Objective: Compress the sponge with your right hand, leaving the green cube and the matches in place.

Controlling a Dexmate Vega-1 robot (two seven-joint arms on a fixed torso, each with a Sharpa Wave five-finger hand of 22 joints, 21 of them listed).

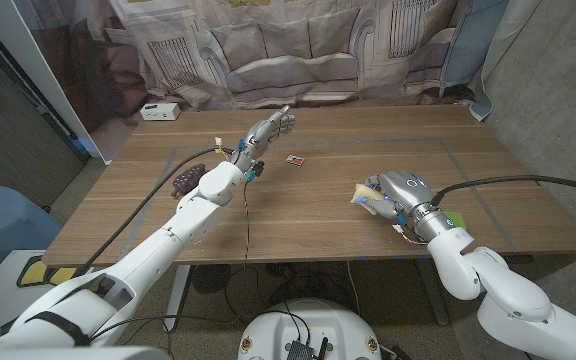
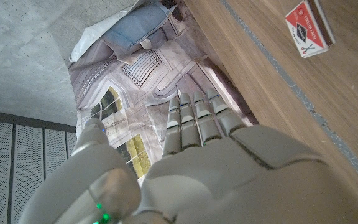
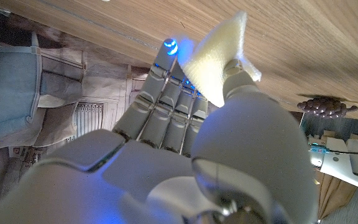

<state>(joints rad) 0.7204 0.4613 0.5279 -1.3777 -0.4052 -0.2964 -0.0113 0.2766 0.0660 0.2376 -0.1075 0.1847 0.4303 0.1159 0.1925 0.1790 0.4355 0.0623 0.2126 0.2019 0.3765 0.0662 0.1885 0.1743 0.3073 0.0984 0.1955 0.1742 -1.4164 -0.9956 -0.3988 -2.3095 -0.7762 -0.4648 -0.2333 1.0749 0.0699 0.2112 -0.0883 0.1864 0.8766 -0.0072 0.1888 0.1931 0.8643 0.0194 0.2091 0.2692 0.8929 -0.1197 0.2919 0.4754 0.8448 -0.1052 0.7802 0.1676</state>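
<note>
**Right hand squeezing the sponge**

Head view: the right hand (image 1: 400, 190) is curled around the yellow sponge (image 1: 366, 194) above the table's (image 1: 368, 140) right side. The left hand (image 1: 268, 130) is raised, fingers extended and empty, near the matches (image 1: 294, 159).

Left wrist view: fingers straight, together, holding nothing.

Right wrist view: the thumb (image 3: 241, 78) presses the sponge against the fingers.

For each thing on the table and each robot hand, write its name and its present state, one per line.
sponge: squeezed in the right hand, above the table.
right hand: gripping the sponge.
left hand: holding nothing, fingers straight, above the table.
matchbox: closed, lying flat, untouched.
purple grapes: resting beside the left arm.
</note>
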